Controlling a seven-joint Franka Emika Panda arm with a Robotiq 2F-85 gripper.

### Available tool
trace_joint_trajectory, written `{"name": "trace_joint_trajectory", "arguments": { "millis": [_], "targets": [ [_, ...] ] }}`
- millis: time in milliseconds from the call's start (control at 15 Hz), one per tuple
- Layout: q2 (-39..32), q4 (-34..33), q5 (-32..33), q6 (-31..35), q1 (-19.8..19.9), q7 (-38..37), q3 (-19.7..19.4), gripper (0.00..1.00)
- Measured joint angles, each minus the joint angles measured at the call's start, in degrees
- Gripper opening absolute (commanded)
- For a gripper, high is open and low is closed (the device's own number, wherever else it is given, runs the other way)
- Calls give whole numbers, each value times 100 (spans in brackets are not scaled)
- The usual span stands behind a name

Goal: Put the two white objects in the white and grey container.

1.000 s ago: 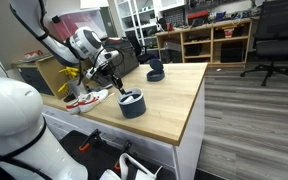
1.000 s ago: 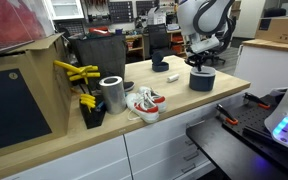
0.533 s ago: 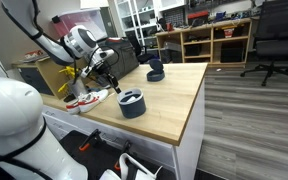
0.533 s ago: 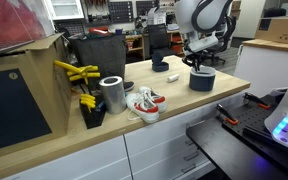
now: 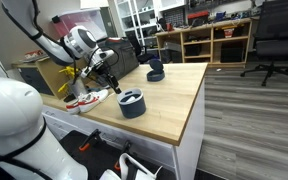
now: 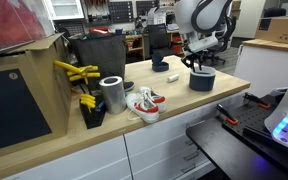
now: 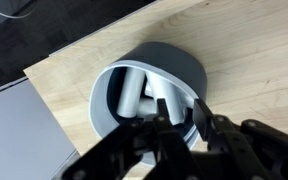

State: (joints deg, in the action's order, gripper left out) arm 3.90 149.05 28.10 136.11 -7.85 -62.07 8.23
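The blue-grey tub with white rim point(image 7: 97, 95) stands on the wooden table in both exterior views point(image 5: 131, 103) point(image 6: 201, 80). In the wrist view three white pieces lie inside it: two stick-like ones point(image 7: 134, 88) and a shorter one point(image 7: 167, 100). My gripper point(image 7: 181, 117) hangs just above the tub's near rim with its jaws apart and nothing between them. It also shows above the tub in both exterior views point(image 5: 115, 86) point(image 6: 198, 64).
A smaller dark bowl point(image 5: 155, 73) point(image 6: 160, 66) stands farther back on the table. A pair of red-and-white sneakers, a metal can point(image 6: 112, 93), yellow tools point(image 6: 76, 72) and a black box point(image 6: 99, 52) crowd one end. The table edge runs close by the tub point(image 5: 189, 125).
The gripper has drawn up and slightly away from the tub. The tub and the white pieces in it have not moved.
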Motion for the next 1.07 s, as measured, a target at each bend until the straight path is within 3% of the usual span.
{"name": "trace_joint_trajectory", "arguments": {
  "millis": [133, 400, 600, 1067],
  "targets": [
    [1, 8, 137, 151, 4, -45, 2, 73],
    [47, 28, 668, 1089, 146, -477, -32, 100],
    [101, 46, 894, 1488, 390, -606, -168, 100],
    [-101, 64, 869, 1516, 836, -669, -513, 100]
  ]
}}
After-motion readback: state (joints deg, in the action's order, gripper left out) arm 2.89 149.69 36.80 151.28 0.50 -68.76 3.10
